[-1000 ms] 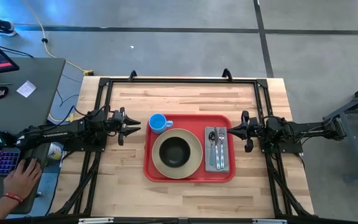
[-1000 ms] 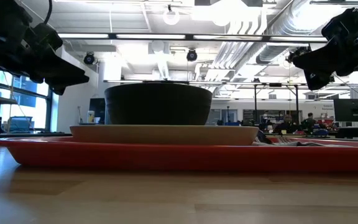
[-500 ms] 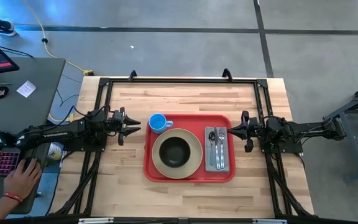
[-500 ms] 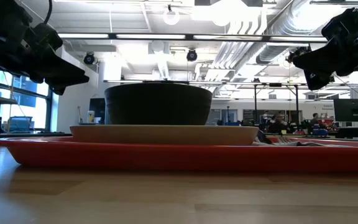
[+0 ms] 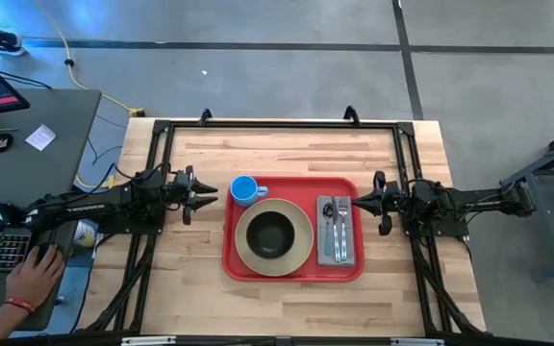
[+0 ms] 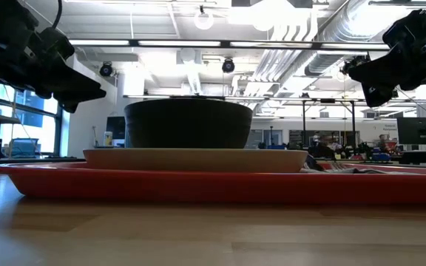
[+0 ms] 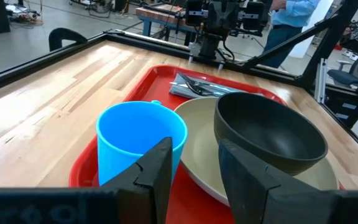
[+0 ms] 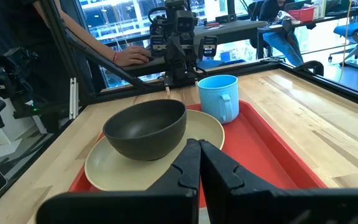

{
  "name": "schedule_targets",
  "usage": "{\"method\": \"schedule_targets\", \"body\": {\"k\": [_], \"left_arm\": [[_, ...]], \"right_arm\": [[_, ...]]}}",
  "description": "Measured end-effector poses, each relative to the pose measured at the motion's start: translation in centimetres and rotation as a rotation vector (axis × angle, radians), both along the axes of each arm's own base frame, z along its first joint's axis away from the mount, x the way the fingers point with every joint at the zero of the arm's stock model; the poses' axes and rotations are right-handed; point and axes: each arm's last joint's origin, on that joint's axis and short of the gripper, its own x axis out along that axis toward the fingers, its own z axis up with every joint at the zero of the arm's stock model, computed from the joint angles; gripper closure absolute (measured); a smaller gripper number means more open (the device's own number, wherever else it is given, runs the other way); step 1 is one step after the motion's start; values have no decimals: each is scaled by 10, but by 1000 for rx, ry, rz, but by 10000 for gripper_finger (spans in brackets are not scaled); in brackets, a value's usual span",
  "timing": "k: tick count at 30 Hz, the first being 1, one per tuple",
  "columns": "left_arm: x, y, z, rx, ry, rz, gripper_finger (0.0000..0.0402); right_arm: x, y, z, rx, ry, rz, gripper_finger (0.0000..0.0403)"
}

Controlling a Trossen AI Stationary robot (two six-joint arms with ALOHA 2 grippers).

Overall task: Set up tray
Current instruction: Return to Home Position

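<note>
The tray sits at the middle of the worktop, and as far as I can judge it is fully laid. A beige plate carries a dark bowl. A blue cup stands in the tray's far corner on the left arm's side. A grey napkin on the right arm's side holds the cutlery.

The left gripper hangs just off the tray's edge near the cup, its fingers parted a little and holding nothing. The right gripper is at the opposite edge beside the napkin, its fingers pressed together, also empty. The low view shows both hanging above the height of the tray rim.

What remains, I think, is parking the arms. I would draw each one straight back along its own line, away from the tray, and keep its height until it is clear. I would not swing sideways, because the cup is the closest thing to the left fingers and the napkin to the right. I would go slowly, since one nudge would undo the layout.
</note>
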Motion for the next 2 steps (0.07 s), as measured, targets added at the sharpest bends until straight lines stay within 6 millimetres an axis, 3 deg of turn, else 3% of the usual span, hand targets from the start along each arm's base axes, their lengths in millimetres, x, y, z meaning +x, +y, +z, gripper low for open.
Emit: {"method": "schedule_targets", "body": {"k": [2], "left_arm": [[0,0,0,0,0,0,236]], "right_arm": [[0,0,0,0,0,0,402]]}}
